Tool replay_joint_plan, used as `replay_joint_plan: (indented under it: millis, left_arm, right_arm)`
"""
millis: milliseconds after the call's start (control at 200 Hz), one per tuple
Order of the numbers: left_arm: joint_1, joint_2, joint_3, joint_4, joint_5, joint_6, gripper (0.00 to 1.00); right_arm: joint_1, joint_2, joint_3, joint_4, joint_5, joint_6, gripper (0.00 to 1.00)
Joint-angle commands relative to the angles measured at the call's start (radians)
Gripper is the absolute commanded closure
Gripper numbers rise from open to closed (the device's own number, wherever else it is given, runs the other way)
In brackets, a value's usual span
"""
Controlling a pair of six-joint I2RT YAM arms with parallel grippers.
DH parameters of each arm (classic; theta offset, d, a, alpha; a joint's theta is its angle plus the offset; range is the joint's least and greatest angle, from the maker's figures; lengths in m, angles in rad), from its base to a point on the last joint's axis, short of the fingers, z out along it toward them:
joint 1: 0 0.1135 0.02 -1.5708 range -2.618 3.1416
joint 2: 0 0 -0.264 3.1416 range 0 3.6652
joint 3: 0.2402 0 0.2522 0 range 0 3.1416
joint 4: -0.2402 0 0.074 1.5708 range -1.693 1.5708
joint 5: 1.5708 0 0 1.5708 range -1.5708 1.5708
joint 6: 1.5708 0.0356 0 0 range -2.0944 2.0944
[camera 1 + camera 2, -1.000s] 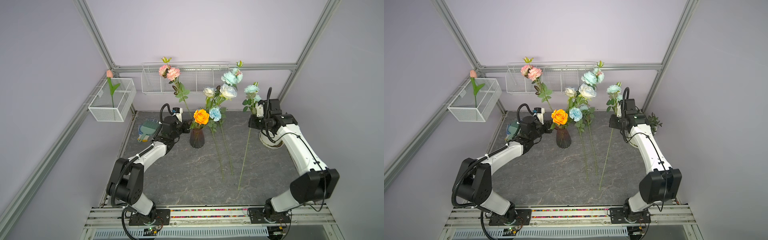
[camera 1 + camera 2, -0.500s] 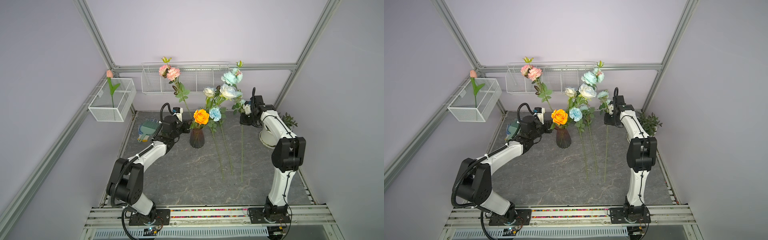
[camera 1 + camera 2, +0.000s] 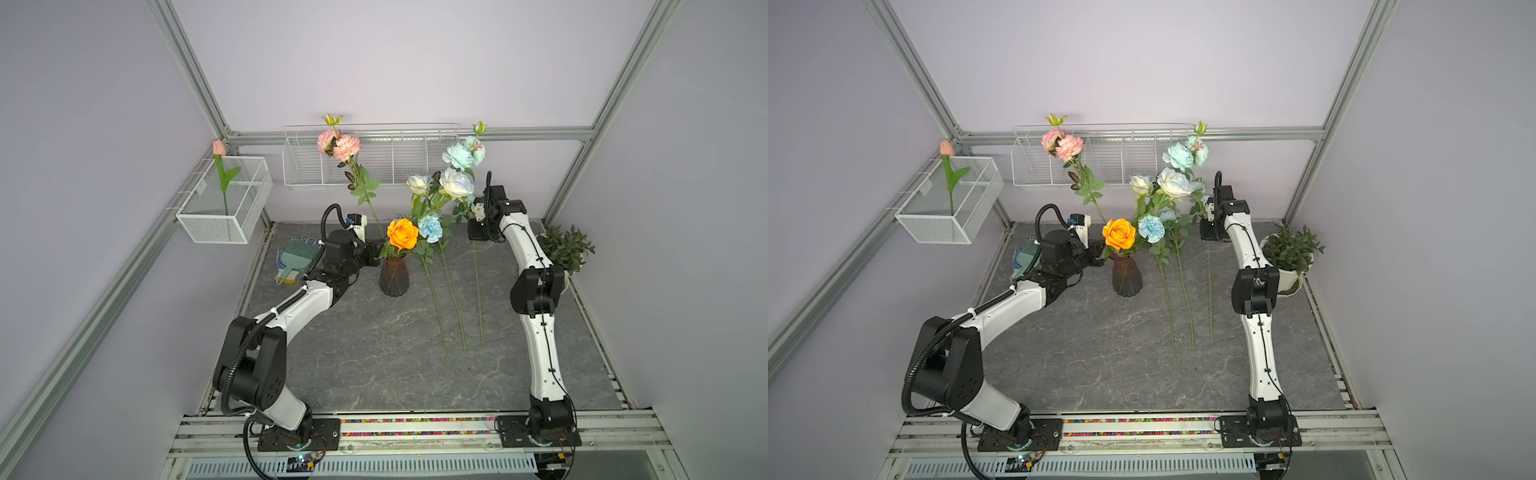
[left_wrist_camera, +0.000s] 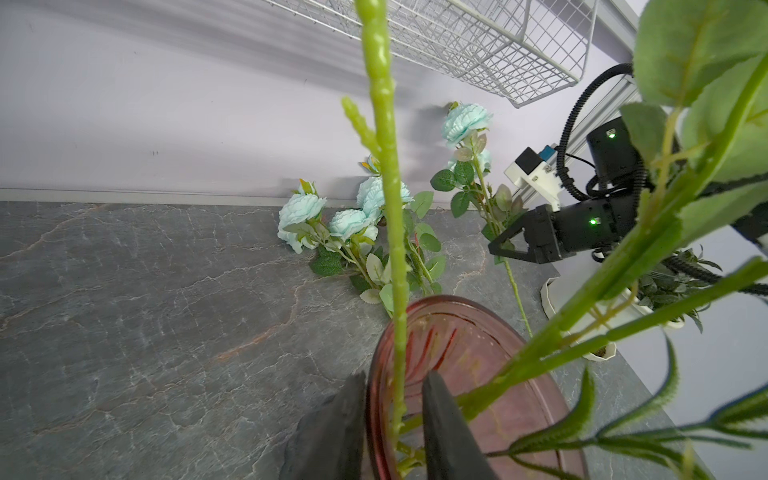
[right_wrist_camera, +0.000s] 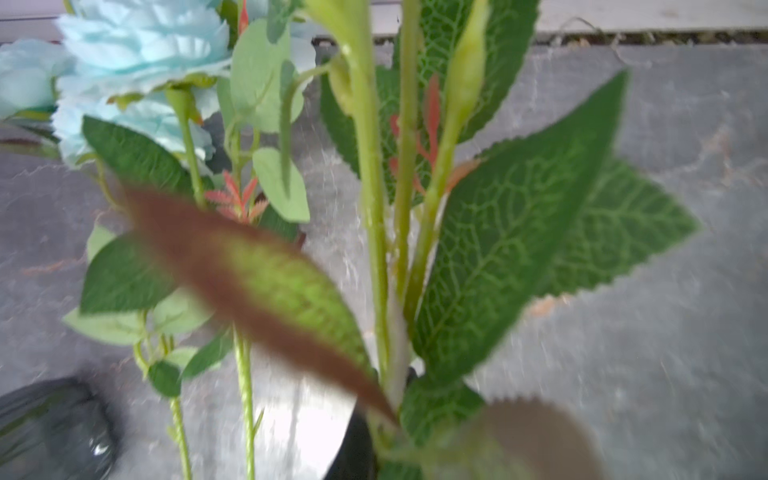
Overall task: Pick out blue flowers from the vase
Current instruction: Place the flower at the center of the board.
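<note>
Looking down in both top views, I see a ribbed, bulbous vase (image 3: pixel 394 276) of dark purplish glass standing on a grey, veined stone-look slab (image 3: pixel 374 365) inside pale lilac walls framed by aluminium rails. It holds an orange rose (image 3: pixel 402 233) and tall pink carnations (image 3: pixel 338 145). Just right of the vase lie the blue flowers (image 3: pixel 430 227), ruffled aqua heads toward the back wall, thin green stems side by side. Behind the vase hangs a white wire basket (image 3: pixel 390 162); far left of the vase, a mesh box (image 3: pixel 216 226) holds one pink tulip (image 3: pixel 219 147). A white pot (image 3: pixel 1289 279) with a leafy plant stands well right of the vase.

In the left wrist view, my left gripper (image 4: pixel 395 382) is clamped on the vase's rim, one dark finger outside the glass, one inside. Beyond the vase, my right gripper (image 4: pixel 498 247) is closed on one blue flower's stem.

The right wrist view is blurred: veined serrated leaves, green stems, aqua petals.
</note>
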Motion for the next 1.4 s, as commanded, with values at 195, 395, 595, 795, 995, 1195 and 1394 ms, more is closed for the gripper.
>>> replay_joint_plan:
  millis: [195,395,595,795,995,1195,1394]
  left_arm:
    - [-0.004,0.016,0.023,-0.087,-0.015,0.023,0.73]
    - [-0.004,0.014,0.012,-0.077,-0.016,0.018,0.73]
    - [-0.005,0.008,-0.009,-0.057,-0.013,0.008,0.73]
    - [-0.005,0.007,-0.020,-0.035,-0.001,-0.005,0.73]
    - [-0.004,-0.001,-0.033,-0.016,0.003,-0.015,0.73]
    - [-0.004,0.000,-0.037,-0.008,0.010,-0.021,0.73]
    - [-0.005,0.000,-0.029,-0.008,0.014,-0.021,0.73]
  right_arm:
    - [0.023,0.081,-0.024,-0.023,0.010,-0.005,0.93]
    - [0.073,0.049,-0.135,0.027,0.008,0.018,0.93]
    - [0.131,-0.102,-0.392,0.183,0.021,0.090,0.93]
    - [0.137,-0.263,-0.601,0.303,0.041,0.149,0.69]
    - [0.137,-0.444,-0.761,0.365,0.125,0.113,0.35]
    - [0.136,-0.741,-1.031,0.508,0.155,0.094,0.27]
    - [0.173,-1.137,-1.441,0.810,0.071,0.130,0.28]
